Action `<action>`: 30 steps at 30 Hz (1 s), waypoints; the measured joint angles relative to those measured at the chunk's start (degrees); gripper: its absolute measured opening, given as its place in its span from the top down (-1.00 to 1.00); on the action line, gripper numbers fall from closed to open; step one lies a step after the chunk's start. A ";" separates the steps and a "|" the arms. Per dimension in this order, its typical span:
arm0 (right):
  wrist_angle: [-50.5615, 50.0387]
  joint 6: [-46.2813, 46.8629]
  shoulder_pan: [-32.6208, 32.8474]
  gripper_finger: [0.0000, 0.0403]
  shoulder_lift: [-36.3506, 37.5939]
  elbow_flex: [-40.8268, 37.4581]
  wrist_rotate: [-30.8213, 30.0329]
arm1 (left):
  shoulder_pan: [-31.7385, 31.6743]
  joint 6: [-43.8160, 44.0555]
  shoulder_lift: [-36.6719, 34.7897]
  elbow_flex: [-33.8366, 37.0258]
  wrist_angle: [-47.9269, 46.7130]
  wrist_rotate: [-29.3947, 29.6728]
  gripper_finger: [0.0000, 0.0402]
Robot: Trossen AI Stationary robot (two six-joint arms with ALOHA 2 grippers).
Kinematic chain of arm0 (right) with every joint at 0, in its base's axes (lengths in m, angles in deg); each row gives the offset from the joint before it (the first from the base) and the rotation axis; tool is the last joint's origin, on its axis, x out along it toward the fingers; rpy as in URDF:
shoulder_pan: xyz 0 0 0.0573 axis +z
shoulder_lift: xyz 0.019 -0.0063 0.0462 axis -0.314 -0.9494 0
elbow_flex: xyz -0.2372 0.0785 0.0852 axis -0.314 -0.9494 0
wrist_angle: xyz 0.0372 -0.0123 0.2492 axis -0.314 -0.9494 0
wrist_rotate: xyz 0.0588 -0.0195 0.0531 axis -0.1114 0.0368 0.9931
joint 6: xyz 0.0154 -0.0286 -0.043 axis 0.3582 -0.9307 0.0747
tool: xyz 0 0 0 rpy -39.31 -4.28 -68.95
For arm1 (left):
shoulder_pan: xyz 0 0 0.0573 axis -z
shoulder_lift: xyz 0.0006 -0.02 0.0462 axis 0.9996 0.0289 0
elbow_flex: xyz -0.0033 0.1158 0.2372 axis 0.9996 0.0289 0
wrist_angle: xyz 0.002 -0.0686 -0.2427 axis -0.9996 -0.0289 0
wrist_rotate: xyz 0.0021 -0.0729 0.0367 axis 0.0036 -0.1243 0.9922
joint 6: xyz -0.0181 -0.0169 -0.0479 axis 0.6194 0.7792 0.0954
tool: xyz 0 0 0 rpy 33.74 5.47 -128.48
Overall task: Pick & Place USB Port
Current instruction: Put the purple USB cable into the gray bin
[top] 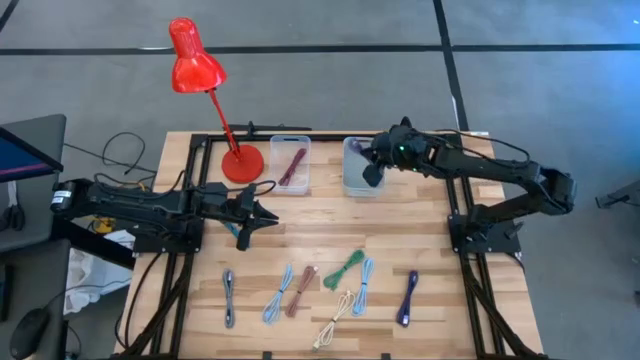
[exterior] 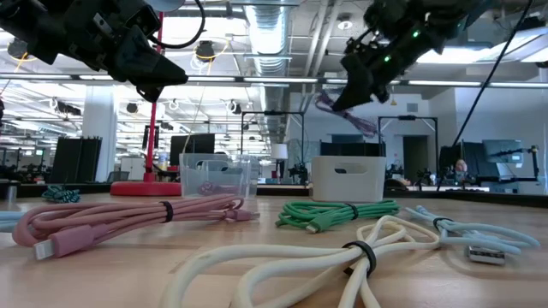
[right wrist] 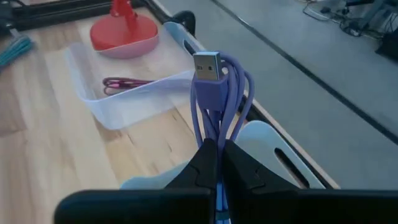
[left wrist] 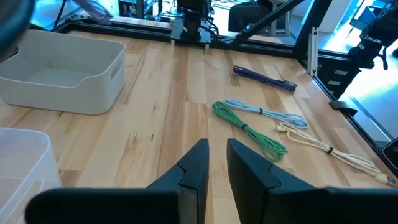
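High view: right gripper [top: 372, 176] over white bin [top: 349, 150].
Low view: purple cable [exterior: 347, 113] hangs above white bin.
Right wrist: fingers clamped on purple cable.
Left wrist: left gripper [left wrist: 216, 163] nearly closed, empty, near white bin.
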 joint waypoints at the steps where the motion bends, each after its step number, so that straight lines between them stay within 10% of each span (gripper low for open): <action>1: 0.98 -0.01 -0.37 1.00 -1.21 0.04 0.23 | 0.00 0.00 0.00 0.00 -0.01 0.00 0.72; 30: 10.94 1.05 -4.70 0.98 -21.38 0.01 2.80 | 0.00 0.00 0.00 0.00 -0.01 0.00 0.72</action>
